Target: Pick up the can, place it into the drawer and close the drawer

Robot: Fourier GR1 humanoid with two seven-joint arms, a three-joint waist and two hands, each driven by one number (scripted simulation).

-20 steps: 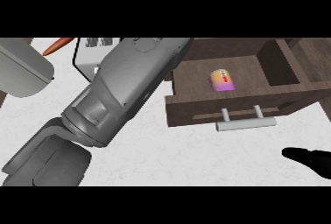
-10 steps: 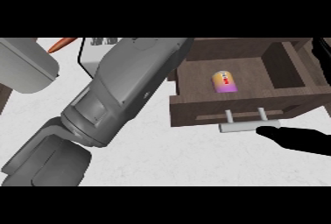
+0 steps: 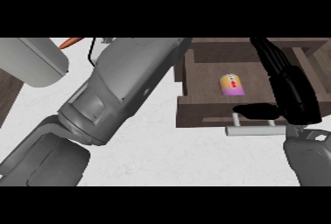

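The can [image 3: 233, 84] lies in the open drawer [image 3: 213, 111]; right hand [image 3: 294, 94], fingers straight, should press squarely on the handle [image 3: 255, 130] to shut it

The can [image 3: 233, 84], orange-yellow above and pink-purple below, seems to lie on its side inside the open brown drawer [image 3: 213, 116], near the drawer's middle.

We see that the right hand [image 3: 291, 89] has come up from the view's lower right corner, where only its fingertips showed a second ago. It now lies over the right side of the open drawer [image 3: 213, 114], fingers straight, its thumb above the drawer's handle [image 3: 254, 130].
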